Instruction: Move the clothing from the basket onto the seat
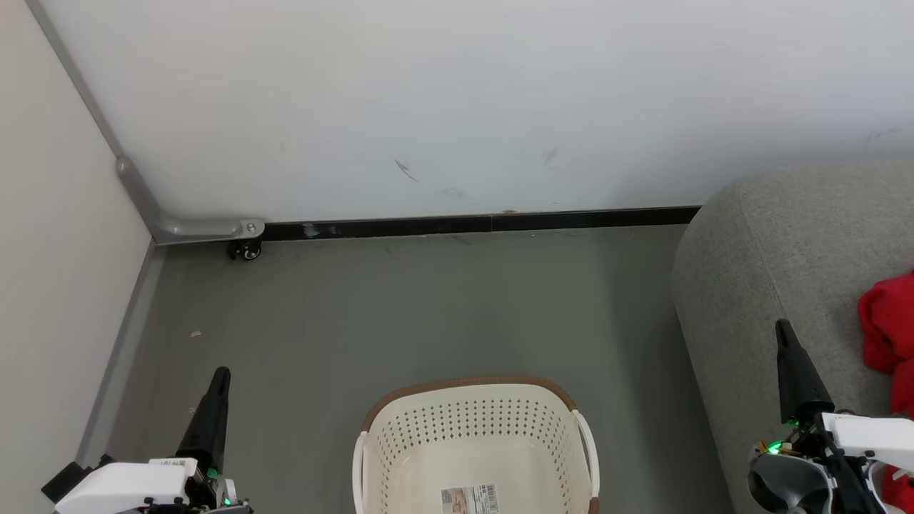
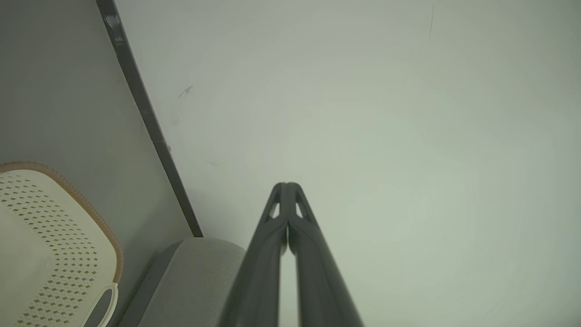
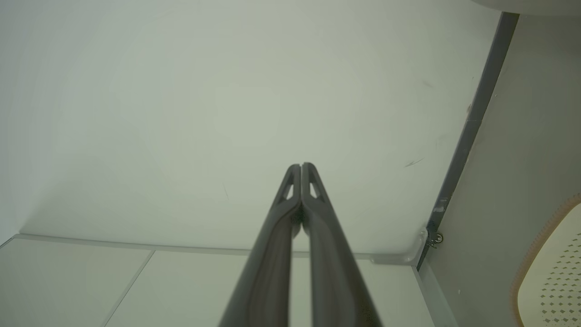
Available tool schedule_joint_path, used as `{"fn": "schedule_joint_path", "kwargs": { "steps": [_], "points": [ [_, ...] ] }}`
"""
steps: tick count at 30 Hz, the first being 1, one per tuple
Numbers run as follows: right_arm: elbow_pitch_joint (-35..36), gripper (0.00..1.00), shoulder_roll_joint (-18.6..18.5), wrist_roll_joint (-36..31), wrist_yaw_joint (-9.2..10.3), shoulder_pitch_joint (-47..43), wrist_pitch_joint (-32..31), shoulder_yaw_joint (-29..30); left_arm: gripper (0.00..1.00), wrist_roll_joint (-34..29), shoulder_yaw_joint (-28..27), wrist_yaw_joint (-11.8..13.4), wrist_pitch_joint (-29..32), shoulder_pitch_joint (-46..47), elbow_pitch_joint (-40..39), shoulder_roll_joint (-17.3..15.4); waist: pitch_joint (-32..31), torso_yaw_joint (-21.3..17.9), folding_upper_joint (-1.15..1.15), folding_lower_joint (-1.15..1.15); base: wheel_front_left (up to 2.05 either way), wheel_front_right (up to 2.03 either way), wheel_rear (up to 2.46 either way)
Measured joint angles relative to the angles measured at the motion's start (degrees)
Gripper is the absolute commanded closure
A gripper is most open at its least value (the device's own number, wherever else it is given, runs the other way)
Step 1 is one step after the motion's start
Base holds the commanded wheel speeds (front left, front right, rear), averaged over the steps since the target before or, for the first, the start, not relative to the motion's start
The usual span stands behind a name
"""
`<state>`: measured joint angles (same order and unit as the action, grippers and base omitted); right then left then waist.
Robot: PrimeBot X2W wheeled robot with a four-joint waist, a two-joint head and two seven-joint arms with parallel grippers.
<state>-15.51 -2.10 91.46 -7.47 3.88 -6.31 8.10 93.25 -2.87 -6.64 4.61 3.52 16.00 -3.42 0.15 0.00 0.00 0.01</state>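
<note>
Grey floor [image 1: 428, 307] under a white wall [image 1: 457, 107]; basket [image 1: 471, 428] between the grippers looks empty; red clothing [image 1: 885, 328] lies on the seat [image 1: 778, 235] just right of the right gripper [image 1: 784, 328]; it and the left gripper [image 1: 223, 374] are both closed and empty-handed; probably done, so check the basket's hidden near end.

The laundry basket [image 1: 471, 425] stands upright on the grey floor [image 1: 428, 307]. It is an oval cream-white plastic tub with rows of small perforations in its walls, a brown rim and a white handle at each side. Its smooth bottom lies in plain sight, with a printed sticker [image 1: 469, 500] stuck flat on it. To its right, a little apart, rises the sofa seat [image 1: 778, 264], grey woven upholstery with a rounded edge. The red clothing [image 1: 889, 328] lies crumpled on top of that seat, well apart from the basket.
</note>
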Motion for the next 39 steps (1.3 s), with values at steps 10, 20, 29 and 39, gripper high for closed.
{"fn": "schedule_joint_path", "kwargs": {
  "steps": [10,20,29,39],
  "points": [
    [0.0,1.0,0.0,0.0,0.0,0.0,0.0,-0.01,1.0,0.0,-0.09,0.0,0.01,0.02,0.05,0.01,0.0,0.0,0.0,0.0,0.0,0.0,0.0],
    [0.01,1.0,0.0,0.0,0.0,0.0,0.0,-0.01,1.0,0.0,-0.13,0.0,0.27,0.03,0.12,0.03,0.0,0.0,0.0,0.0,0.0,0.0,0.0],
    [0.01,1.0,0.0,0.0,0.0,0.0,0.0,-0.02,1.0,0.0,-0.15,-0.01,0.41,0.03,0.19,0.05,0.0,0.0,0.0,0.0,0.0,0.0,0.0],
    [0.01,1.0,0.0,0.0,0.0,0.0,0.0,-0.02,1.0,-0.01,-0.19,-0.01,0.41,0.03,0.21,0.07,0.0,0.0,0.0,0.0,0.0,0.0,0.0]
  ]
}}
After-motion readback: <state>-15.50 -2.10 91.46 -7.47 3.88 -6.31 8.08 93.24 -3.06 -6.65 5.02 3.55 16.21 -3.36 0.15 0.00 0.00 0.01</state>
